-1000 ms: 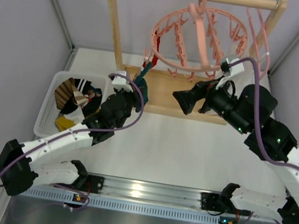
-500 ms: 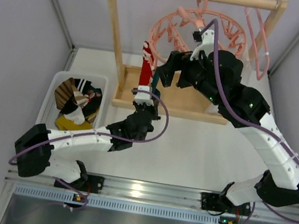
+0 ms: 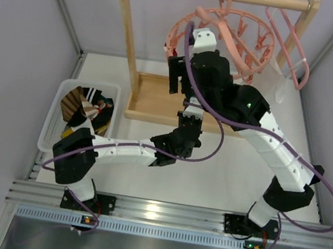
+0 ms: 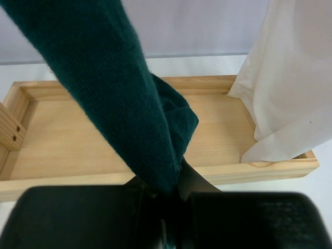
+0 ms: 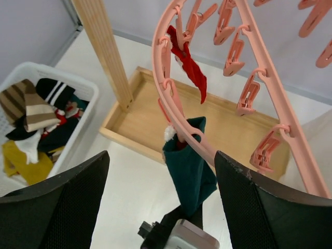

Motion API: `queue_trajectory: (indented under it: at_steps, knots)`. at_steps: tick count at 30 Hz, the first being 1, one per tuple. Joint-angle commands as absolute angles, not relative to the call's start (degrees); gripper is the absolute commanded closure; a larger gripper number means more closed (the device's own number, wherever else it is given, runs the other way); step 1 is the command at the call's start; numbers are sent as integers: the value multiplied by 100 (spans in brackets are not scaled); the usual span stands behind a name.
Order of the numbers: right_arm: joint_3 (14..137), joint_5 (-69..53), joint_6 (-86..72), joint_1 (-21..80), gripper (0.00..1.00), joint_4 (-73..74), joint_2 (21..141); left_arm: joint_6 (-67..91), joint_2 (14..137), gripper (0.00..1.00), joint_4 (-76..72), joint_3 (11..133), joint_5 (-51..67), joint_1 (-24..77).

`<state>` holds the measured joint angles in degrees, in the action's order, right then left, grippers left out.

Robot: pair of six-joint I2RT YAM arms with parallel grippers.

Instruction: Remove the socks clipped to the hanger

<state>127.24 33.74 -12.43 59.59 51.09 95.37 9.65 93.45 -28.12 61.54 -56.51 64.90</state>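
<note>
Nearest, the left tool [image 4: 167, 193] is clenched on the lower end of the teal sock [image 4: 129, 104], well above the desk [image 3: 220, 183] in front of the rack's wooden tray [image 4: 218, 129]. The sock runs taut up to the near rim of the hanger [image 5: 171, 104], where it hangs from a clip. Off to the left on the desk sits a white basket [image 3: 50, 126] with a heap of socks [image 3: 83, 115] in it. Higher up, the right tool [image 5: 161, 155] is released. Its jaws stand wide beside the ring, gripping nothing. A red sock [image 5: 189, 67] is clipped further along the ring. A white cloth [image 4: 290, 78] hangs over the tray's right end. The hanger hooks over the rack [image 3: 128, 25] at the back.
</note>
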Motion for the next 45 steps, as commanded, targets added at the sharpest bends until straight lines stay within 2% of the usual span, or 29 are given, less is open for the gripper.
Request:
queue_trajectory:
  at_steps: [1, 16, 28, 33, 45]
  knots:
    - [13288, 4183, -879, 6257, 21, 5537, 9807, 492, 9466, 100, -3173, 6486, -5880, 6539]
    - [13456, 5535, 165, 6610, 25, 5195, 10748, 281, 9765, 100, -3182, 6750, -5854, 6539]
    - [12842, 6644, 940, 6487, 27, 3947, 11092, 176, 9747, 100, -3366, 6733, -5801, 6539]
    - [12305, 6794, 1239, 6434, 29, 3235, 11056, 132, 9695, 100, -3568, 6592, -5774, 6539]
    - [12314, 6864, 1178, 6214, 31, 3129, 11311, -150, 9642, 100, -4131, 6390, -5687, 6539]
